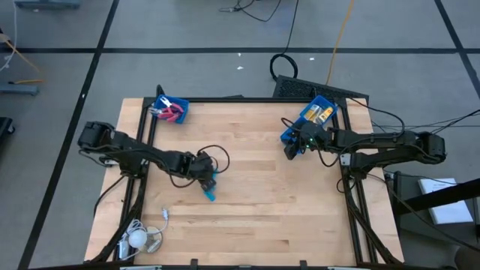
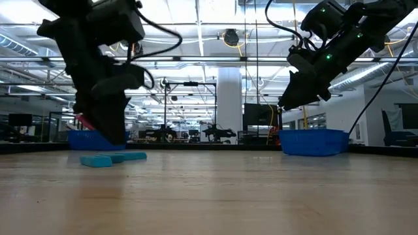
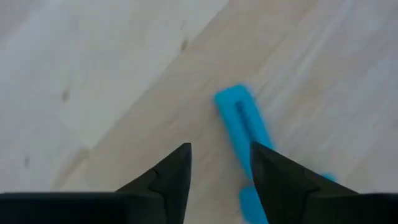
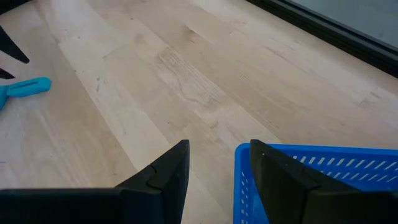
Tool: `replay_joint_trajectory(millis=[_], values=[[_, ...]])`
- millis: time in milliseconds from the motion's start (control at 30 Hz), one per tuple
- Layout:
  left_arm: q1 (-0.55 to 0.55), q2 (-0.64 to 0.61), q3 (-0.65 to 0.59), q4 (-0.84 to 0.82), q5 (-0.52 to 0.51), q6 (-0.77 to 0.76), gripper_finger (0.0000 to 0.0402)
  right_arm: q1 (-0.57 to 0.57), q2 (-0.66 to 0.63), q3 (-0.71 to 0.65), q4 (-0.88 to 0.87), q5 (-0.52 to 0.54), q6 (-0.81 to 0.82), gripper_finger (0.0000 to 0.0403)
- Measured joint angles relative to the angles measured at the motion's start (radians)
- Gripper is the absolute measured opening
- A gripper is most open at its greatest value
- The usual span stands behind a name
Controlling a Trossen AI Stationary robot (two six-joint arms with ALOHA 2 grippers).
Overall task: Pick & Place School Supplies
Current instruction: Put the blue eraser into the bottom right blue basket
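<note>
Your left gripper [image 1: 208, 182] hangs open over the light-blue pieces [image 1: 209, 194] left mid-worktop [image 1: 262, 217]. Scissors [image 1: 171, 112] and yellow packets [image 1: 319, 114] already sit binned; right gripper [image 1: 291, 148] is empty, open.

The left gripper [image 3: 219, 163] hung over the wooden table [image 3: 112, 81], its two dark fingers [image 3: 168, 177] parted with bare wood showing in the gap. A light-blue piece [image 3: 244, 121] lay flat on the wood just beyond one finger, partly hidden behind it. A second blue bit [image 3: 252, 205] showed close beside that finger.
</note>
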Motion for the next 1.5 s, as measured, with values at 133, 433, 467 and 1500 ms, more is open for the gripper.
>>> replay_joint_trajectory(millis=[133, 433, 467, 1500], values=[[-0.001, 0.051, -0.001, 0.070, 0.057, -0.029, 0.0145, 0.000, 0.000, 0.000, 0.002, 0.000, 0.000, 0.0162], [-0.002, 0.104, 0.004, 0.119, 0.074, -0.003, 0.0127, 0.000, 0.000, 0.000, 0.002, 0.000, 0.000, 0.0158], [-0.002, 0.098, 0.003, 0.123, 0.069, 0.006, 0.0127, 0.000, 0.000, 0.000, 0.002, 0.000, 0.000, 0.0158], [0.029, 0.144, 0.002, 0.292, 0.059, -0.088, 0.0269, 0.000, 0.000, 0.000, -0.001, 0.000, 0.000, 0.0161]])
